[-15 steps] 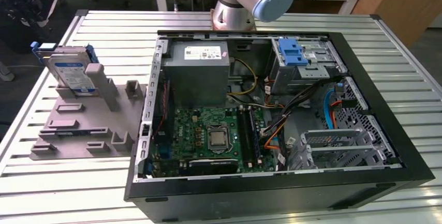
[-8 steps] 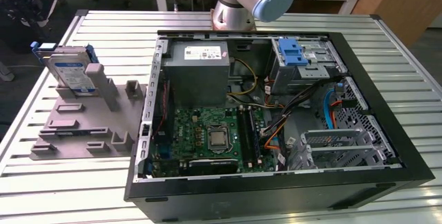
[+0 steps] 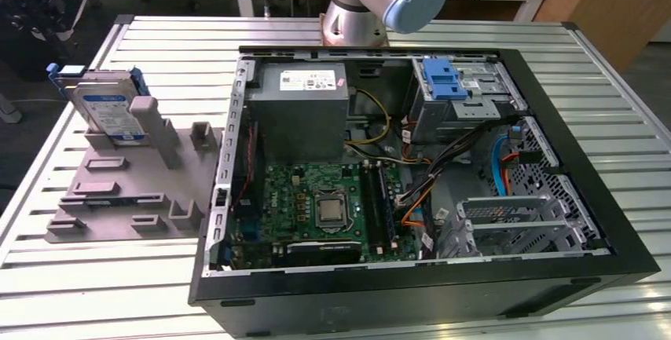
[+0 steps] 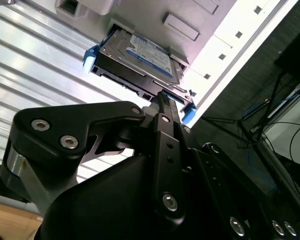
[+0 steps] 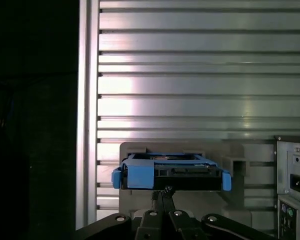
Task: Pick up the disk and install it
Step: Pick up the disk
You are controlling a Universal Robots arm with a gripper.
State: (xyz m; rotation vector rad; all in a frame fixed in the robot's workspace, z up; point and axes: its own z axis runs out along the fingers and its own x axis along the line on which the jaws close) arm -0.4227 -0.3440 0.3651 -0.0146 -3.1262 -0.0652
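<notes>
Claw (image 5: 165, 193) is hanging with its fingertips drawn together, gripping nothing. It is pointing at the near edge of the disk (image 5: 170, 172) and sitting apart from it. Disk is standing on edge in a slot of the grey holder (image 3: 131, 191), with the blue carrier frame showing at its corners and the label side facing out in the second wrist view. Holder is resting on the slatted table (image 3: 105, 277), on the exterior view's left, just beside the open computer case (image 3: 419, 297). Inside the case a metal drive cage (image 3: 519, 218) is sitting toward the exterior view's right. Judging the step: pick-up is in hand, approach only, with the disk not yet grasped and the install not begun. A grasp here is calling for fingers parting wider than the disk's thickness and closing squarely on its frame, without tipping it in the slot.
</notes>
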